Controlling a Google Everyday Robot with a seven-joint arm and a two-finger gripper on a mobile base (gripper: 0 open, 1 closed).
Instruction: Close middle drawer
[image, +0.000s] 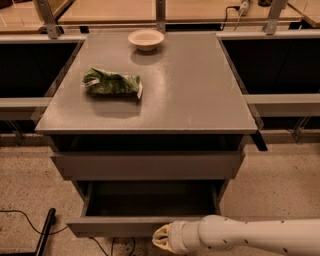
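The middle drawer (112, 226) stands pulled out of the grey cabinet, with its dark box interior open to view and its plain grey front panel low in the camera view. My gripper (161, 239) is at the bottom centre, right at the lower edge of that front panel and slightly right of its middle. The white arm (250, 237) reaches in from the bottom right. The drawer above it (147, 166) is pushed in.
On the cabinet top (200, 90) lie a green chip bag (112, 83) at the left and a white bowl (145, 39) at the back. Dark open bays flank the cabinet. A black cable and bar (45, 231) lie on the floor at the lower left.
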